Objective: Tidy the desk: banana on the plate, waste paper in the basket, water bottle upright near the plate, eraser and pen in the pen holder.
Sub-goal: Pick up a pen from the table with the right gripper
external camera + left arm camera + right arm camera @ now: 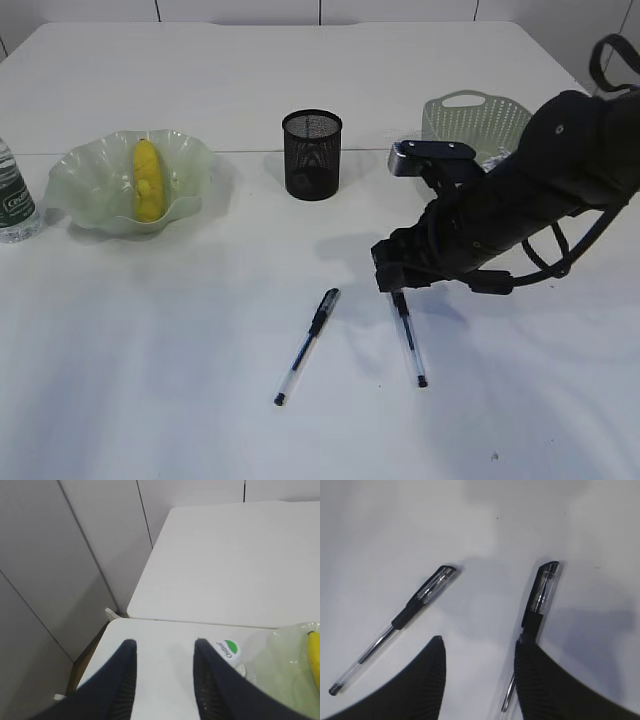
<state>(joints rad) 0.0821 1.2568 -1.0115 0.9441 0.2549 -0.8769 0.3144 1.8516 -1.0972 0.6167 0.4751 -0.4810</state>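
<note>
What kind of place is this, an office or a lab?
Probably a lab set up like a desk: plain white table, bare panelled walls, a robot arm over two pens, and a pen holder.

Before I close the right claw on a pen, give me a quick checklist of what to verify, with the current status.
1. Right claw open: ok, nothing held.
2. Target pen centred between the fingers: not ok. The right pen runs under the right-hand finger, not through the gap; the left pen lies outside the claw.
3. Pens apart from each other: ok, separate on the desk.
4. Pen holder upright and unobstructed: ok.
5. Left claw out of the way: ok, open above the desk's far left edge by the water bottle.
6. Eraser located: cannot tell, not visible.
</note>
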